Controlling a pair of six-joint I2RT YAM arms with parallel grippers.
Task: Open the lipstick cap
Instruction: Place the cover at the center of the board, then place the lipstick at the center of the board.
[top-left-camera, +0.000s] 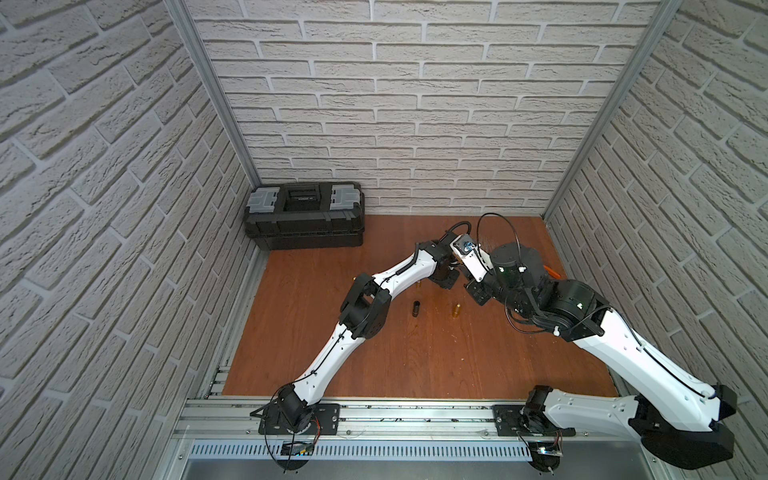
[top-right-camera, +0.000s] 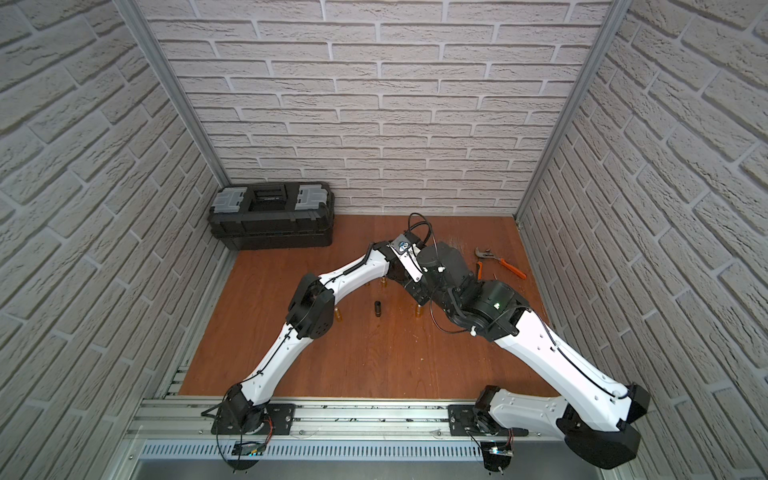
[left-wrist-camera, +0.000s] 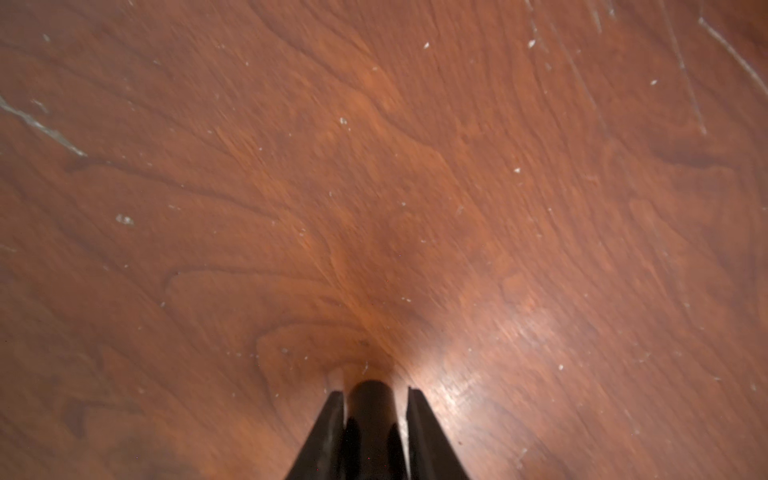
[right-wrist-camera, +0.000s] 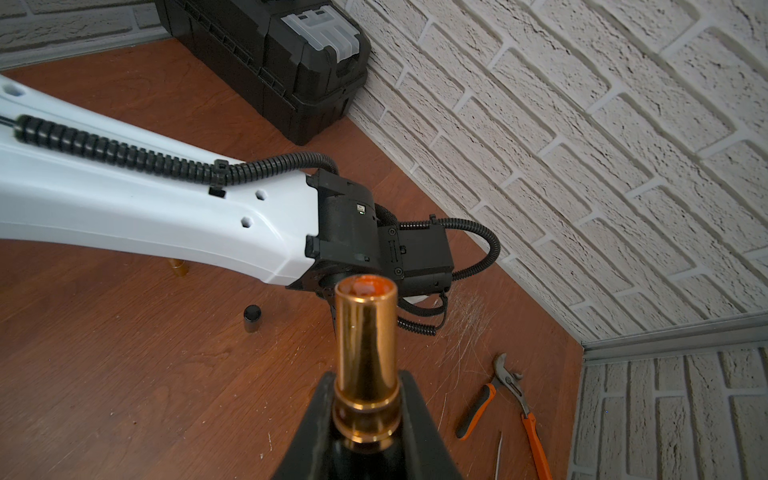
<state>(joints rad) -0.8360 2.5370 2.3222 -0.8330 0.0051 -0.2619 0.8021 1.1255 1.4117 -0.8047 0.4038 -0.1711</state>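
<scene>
- Brick walls (top-left-camera: 415, 104) all round, wooden desk (top-left-camera: 415, 365) below.
- Left arm reaches forward, wrist bent straight down: left gripper (left-wrist-camera: 374, 392) straddles the black cap (left-wrist-camera: 371, 411), slim gaps either side, cap end at the desk.
- Right arm folds in from the side; right gripper (right-wrist-camera: 365, 388) is clamped on the gold lipstick (right-wrist-camera: 365, 332), uncapped, pointing at the left wrist.

Both top views high, looking down, sharing the table (top-left-camera: 415, 365); wrist views close, low

Wooden tabletop (top-left-camera: 415, 365): black toolbox (top-left-camera: 305, 216) far-left corner, orange-handled pliers (top-right-camera: 500, 262) by right wall, black cap (top-left-camera: 416, 308) and gold tubes (top-left-camera: 456, 309) standing mid-table.
</scene>
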